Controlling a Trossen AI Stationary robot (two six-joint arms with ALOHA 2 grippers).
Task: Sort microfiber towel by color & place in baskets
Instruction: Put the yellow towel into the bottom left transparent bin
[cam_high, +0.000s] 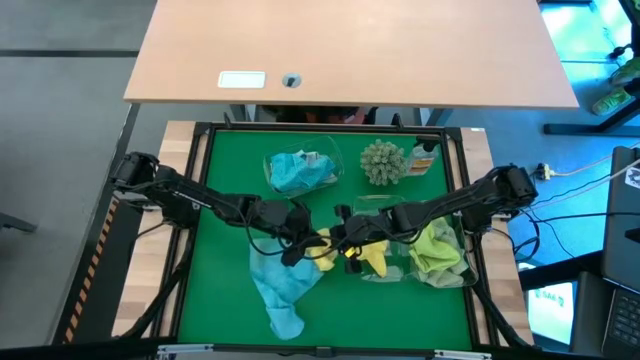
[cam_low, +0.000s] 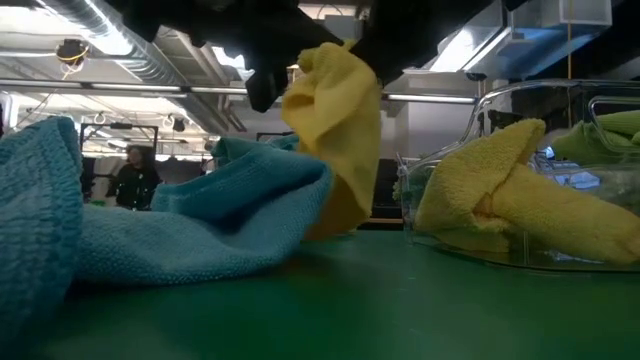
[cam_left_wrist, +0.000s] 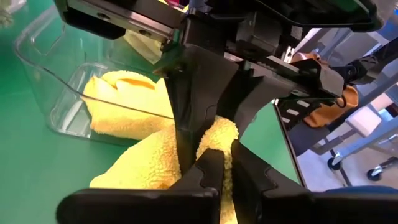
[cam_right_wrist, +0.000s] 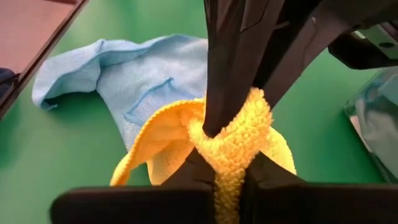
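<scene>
I think I am about halfway through the sorting. One blue towel (cam_high: 300, 172) already sits in the far bin (cam_high: 335, 160), a green towel (cam_high: 440, 250) sits in the bin on my right (cam_high: 465, 268), and a yellow towel (cam_low: 520, 205) lies in the middle bin (cam_low: 560, 262). A big blue towel (cam_high: 282, 285) is still loose on the green mat (cam_high: 220, 220), so that one is left to do. Right now both claws meet in the middle of the table. My left claw (cam_left_wrist: 214, 158) and my right claw (cam_right_wrist: 230, 152) are both pinched shut on the same yellow towel (cam_right_wrist: 233, 140), lifted off the mat just beside the middle bin. It hangs bunched up, its long way running up and down, loose end pointing down at the mat.
</scene>
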